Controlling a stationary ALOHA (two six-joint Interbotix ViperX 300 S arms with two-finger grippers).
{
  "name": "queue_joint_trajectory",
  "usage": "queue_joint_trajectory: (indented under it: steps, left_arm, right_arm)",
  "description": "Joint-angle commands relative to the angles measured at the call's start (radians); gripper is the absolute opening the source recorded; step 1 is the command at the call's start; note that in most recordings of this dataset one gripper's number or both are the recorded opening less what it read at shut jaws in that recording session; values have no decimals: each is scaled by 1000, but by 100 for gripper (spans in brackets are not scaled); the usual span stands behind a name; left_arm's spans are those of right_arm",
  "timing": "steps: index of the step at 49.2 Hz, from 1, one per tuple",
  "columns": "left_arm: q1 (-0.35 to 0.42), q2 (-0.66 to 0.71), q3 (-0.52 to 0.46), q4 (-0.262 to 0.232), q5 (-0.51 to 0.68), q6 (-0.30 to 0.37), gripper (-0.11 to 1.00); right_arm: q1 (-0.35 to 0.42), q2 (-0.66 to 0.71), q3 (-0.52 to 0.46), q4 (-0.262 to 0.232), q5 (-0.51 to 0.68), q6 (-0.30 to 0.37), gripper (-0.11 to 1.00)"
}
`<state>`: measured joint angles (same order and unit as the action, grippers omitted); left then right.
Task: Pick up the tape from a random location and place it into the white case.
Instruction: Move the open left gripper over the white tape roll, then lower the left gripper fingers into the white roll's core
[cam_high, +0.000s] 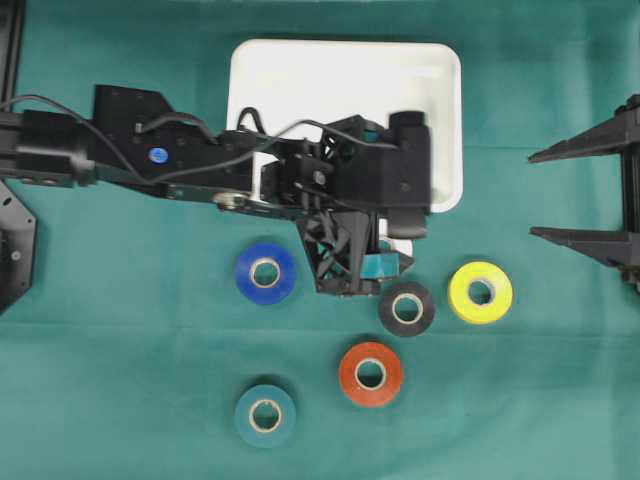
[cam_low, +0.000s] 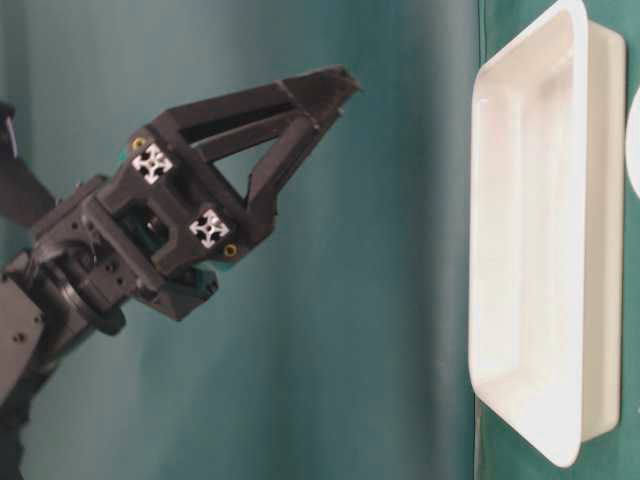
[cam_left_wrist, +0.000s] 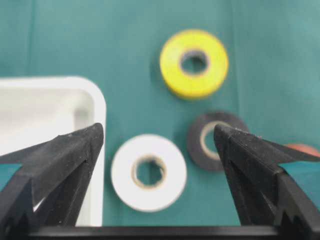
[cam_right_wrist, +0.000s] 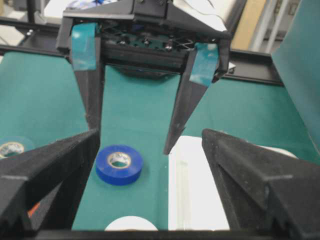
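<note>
1. the left gripper (cam_high: 370, 268) is out over the middle of the bench (cam_high: 120, 400), at the near edge of the white case (cam_high: 345, 75), pointing down.
2. its jaws stand wide apart and hold nothing; the left wrist view shows bare cloth and rolls between the two fingers (cam_left_wrist: 65, 160).
3. a white tape (cam_left_wrist: 149, 172) lies flat on the bench just beside the case's corner, under the open left jaws and touching neither finger. from overhead it is almost wholly hidden by the gripper.
4. a black tape (cam_high: 406, 308) lies just beside the white one, with a yellow tape (cam_high: 480, 292) a little further right.
5. a blue tape (cam_high: 265, 272) lies left of the gripper, a red tape (cam_high: 370, 374) nearer the front edge, and a teal tape (cam_high: 265, 415) left of the red.
6. the case's visible part has nothing in it.
7. the right gripper (cam_high: 585, 195) sits at the right edge, well apart from the rolls, jaws wide and holding nothing.
</note>
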<state>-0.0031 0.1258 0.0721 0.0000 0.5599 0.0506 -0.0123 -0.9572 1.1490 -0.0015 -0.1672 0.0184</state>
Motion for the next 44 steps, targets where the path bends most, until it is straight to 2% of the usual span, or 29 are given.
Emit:
queue_joint_trajectory:
  steps: [1, 7, 19, 44]
  left_arm:
    - [-8, -2, -66, 2, 77, 0, 100]
    - [-12, 25, -115, 2, 173, 3, 100]
    - [-21, 61, -187, 3, 282, 5, 100]
    - [-23, 69, -189, 6, 278, 3, 100]
  right_arm:
    - [-2, 9, -28, 0, -3, 2, 91]
    - [-2, 9, -28, 0, 2, 2, 91]
    - [-2, 14, -28, -2, 3, 2, 91]
    - [-2, 20, -26, 0, 3, 2, 91]
